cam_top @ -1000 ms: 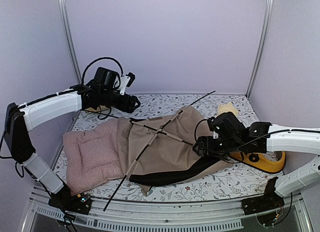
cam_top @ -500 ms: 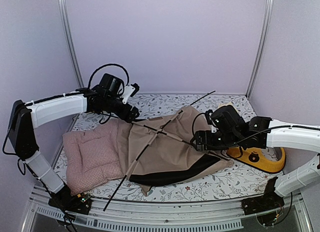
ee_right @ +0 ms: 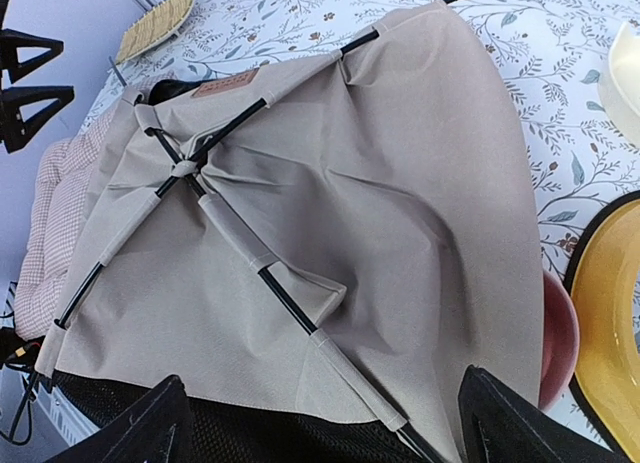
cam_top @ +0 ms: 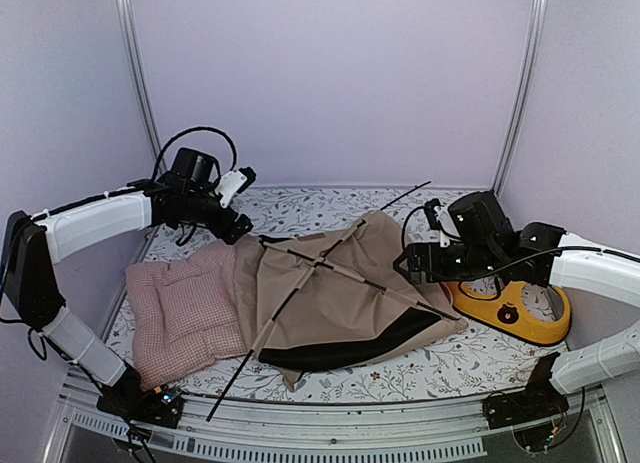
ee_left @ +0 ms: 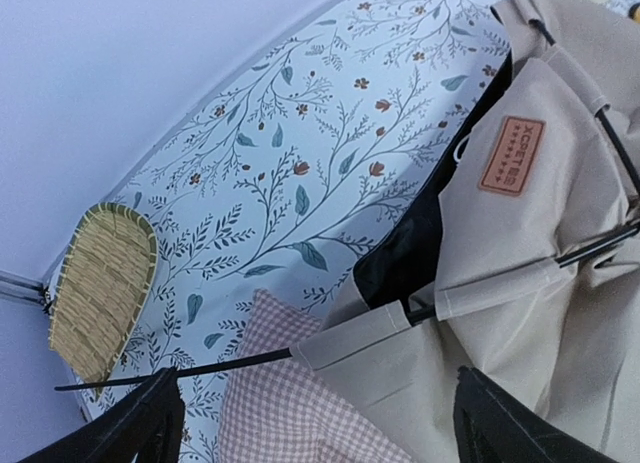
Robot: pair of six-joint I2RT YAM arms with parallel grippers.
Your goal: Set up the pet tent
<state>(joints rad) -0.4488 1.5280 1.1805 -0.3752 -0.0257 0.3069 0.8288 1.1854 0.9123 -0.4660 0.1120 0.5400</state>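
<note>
Left tool spread wide, empty, hovering near label patch corner beside pink checked cushion. Right tool likewise spread, empty, above opposite edge. Pet tent flat on worktop between both tools, poles crossed. Probably staged to grab poles and raise.

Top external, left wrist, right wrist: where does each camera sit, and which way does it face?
Top external: above and behind the bases, looking down at the pet tent; both arms, left claw and right claw show.
Left wrist: near the far-left corner, facing the brown label and woven tray; own claw tips show.
Right wrist: right of the tent, facing left over its crossed poles; own claw tips show.
Shared: both wrist views catch label and tray.
</note>
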